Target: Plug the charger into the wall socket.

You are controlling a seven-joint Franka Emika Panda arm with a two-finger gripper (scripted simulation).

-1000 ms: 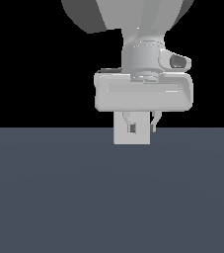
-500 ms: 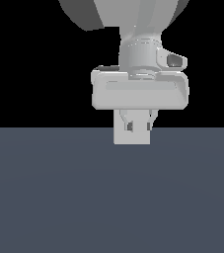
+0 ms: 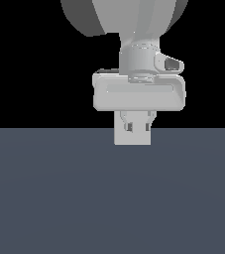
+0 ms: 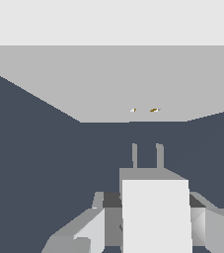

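Exterior view
- Arm: the Panda arm comes down from the top of the picture, with its wide grey hand body level above the counter.
- Gripper: the gripper points down below the hand body; its two fingers sit close together against a pale block.
- Wall socket: the wall socket is a small white-grey block right under the hand, at the far edge of the dark blue-grey counter. Whether it touches the counter cannot be told from here.
- Backdrop: plain black above the counter.

Wrist view
- Charger: the charger fills the space between the gripper's fingers, one finger pressed to each side, so the gripper is closed on it and holds it.
- Prongs: two thin grey prongs stand out from the charger's far face, pointing toward the plate ahead.
- Wall socket: the wall socket is a large flat grey plate ahead of the prongs, well apart from them, bearing two tiny orange marks side by side.
- Counter: the dark counter lies between the charger and the socket.
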